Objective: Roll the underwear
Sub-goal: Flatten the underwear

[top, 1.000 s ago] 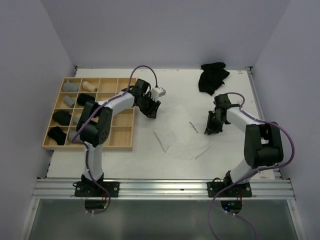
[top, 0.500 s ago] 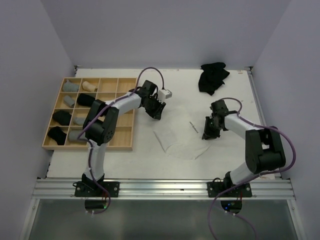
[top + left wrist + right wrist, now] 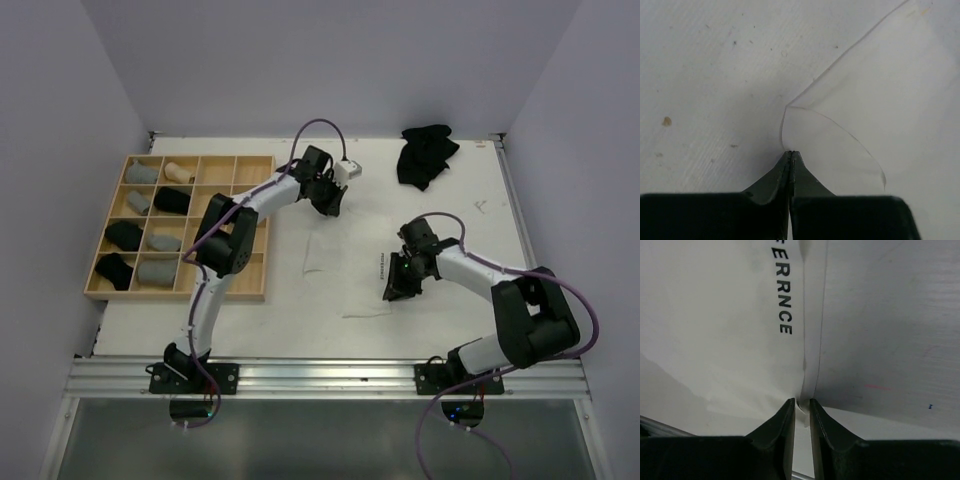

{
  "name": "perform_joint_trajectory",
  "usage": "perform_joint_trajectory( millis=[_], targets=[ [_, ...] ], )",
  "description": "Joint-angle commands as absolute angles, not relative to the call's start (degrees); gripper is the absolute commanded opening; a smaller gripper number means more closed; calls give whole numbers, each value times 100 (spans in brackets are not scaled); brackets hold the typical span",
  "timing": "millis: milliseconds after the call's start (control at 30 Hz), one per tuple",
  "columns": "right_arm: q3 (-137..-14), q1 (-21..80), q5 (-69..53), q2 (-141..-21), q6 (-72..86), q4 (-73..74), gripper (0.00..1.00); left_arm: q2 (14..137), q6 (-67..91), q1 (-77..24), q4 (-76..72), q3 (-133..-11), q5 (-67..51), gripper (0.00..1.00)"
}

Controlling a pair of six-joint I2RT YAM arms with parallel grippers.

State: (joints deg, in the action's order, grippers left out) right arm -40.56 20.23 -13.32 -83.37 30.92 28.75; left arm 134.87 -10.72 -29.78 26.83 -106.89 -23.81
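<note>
Top external view is showing the white underwear (image 3: pixel 350 285) lying limp and mostly flat on the pale worktop (image 3: pixel 480 250), in the middle between the two arms and hard to make out against the surface. The left gripper (image 3: pixel 330 203) is reaching to the far side of the cloth, just right of the wooden tray (image 3: pixel 215 158), while the right gripper (image 3: pixel 393 290) is sitting low at the cloth's right edge, beside the printed waistband. Left wrist view is showing the left gripper (image 3: pixel 790 155) with its jaws pressed fully together, and a thin curled edge of the white underwear (image 3: pixel 840 150) is rising right up to the tips, so it is looking pinched there. Right wrist view is showing the right gripper (image 3: pixel 801 407) with its jaws nearly together, clamping a narrow upright fold of the white underwear (image 3: pixel 730 340); black lettering is running along the cloth just left of that fold. A heap of black underwear (image 3: pixel 425 155) is lying at the far right of the worktop, well apart from both grippers. Rolled underwear (image 3: pixel 155 270) in grey, black and beige is filling the two left columns of the tray.
</note>
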Motion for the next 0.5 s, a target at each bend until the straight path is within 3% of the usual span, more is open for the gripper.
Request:
perform_joint_trajectory(
  millis=[0,67,167,300,467],
  targets=[
    [-4121,2276,-1740,-8236,3384,2690,22,14176,-1397,-3015,2953,-11223,-2522,3],
    [-4262,2303,-1549,-8148,3410,2698,23,14194,-1389,-3015,2822,-11390,-2619,21],
    [-4578,2294,-1162,-7779,3314,2716,25,13862,-1328,-2953,2568,-11112,-2855,38],
    [-5017,2268,-879,-7550,3225,2541,26,12467,-959,-2515,1723,-9977,-3716,45],
    [-5142,2268,-1195,-7883,3410,1812,28,11454,-1053,-1873,2143,-9012,-4982,46]
  ],
)
